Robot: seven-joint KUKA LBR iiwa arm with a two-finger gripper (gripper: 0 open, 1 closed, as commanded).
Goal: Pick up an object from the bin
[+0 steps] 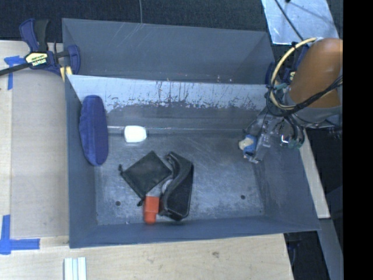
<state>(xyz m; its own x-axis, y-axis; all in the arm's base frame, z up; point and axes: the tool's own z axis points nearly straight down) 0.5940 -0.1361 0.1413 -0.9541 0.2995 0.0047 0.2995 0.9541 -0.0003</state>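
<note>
My gripper [258, 142] hangs low over the bin's right side, close to the right wall. A small blue and white bit [248, 145] shows at its lower left tip; I cannot tell whether it is a loose thing or part of the gripper. The nearest loose things lie well to its left: a black curved tool [179, 186] with a red end [151, 209], and a flat black piece [144, 173] beside it.
A blue oval pad [93, 129] leans on the bin's left wall. A small white block [135, 134] lies next to it near the back. The arm, with its orange cover and cables, comes in over the right rim.
</note>
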